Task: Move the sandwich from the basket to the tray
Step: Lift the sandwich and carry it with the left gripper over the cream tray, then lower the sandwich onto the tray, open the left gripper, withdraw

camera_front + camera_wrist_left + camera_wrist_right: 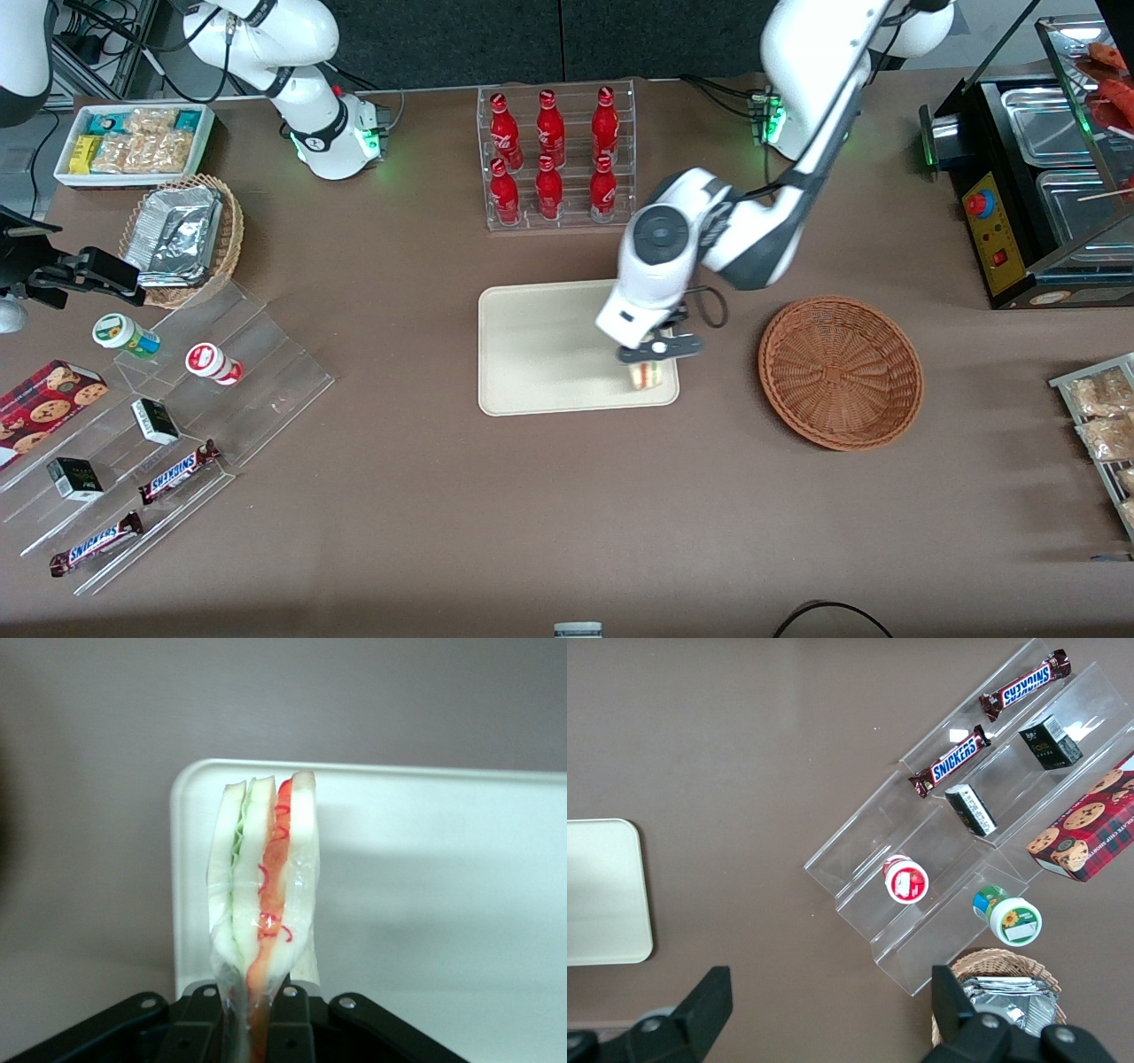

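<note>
Sandwich is pinched at its narrow end between the fingers of the gripper — just above the tray's corner nearest the basket. Basket sits beside the tray, apart from it — toward the working arm's end.

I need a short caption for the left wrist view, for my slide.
Claw shut on the wrapped sandwich, holding it over the cream tray corner.

Gripper sitting over tray corner nearest basket, clamping sandwich. Bare tray surface lying open toward parked arm's end. Open table strip separating tray and basket (nothing standing in it). Bottle rack standing farther from front camera, well apart.
</note>
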`<state>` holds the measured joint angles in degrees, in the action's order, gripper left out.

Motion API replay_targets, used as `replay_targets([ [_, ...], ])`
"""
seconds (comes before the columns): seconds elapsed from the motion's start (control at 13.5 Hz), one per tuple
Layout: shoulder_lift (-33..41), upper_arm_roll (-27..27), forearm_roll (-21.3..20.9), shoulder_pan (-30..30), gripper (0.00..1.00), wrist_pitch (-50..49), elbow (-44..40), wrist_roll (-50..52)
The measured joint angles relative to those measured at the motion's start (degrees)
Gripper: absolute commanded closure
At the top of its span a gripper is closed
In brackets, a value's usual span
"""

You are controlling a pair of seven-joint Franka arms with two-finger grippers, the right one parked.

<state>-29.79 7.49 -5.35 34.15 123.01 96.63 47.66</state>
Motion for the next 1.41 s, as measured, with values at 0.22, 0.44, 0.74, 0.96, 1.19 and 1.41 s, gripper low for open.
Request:
replay_targets([
  [0.22, -5.1, -0.1, -0.9, 4.3, 1.0, 0.0, -3.8, -0.1],
  [0.44, -7.9, -0.1, -1.0, 5.6, 1.0, 0.0, -5.1, -0.1],
  [0.74, -9.4, -0.2, -1.3, 5.7, 0.0, 0.0, -6.2, -0.2],
  [0.96, -9.8, -0.2, -1.6, 5.8, 0.0, 0.0, -6.5, -0.2],
  [1.19, -9.9, -0.3, -2.0, 5.8, 0.0, 0.0, -6.7, -0.2],
  [1.41, -9.9, -0.5, -2.2, 5.8, 0.0, -0.1, -8.6, -0.2],
])
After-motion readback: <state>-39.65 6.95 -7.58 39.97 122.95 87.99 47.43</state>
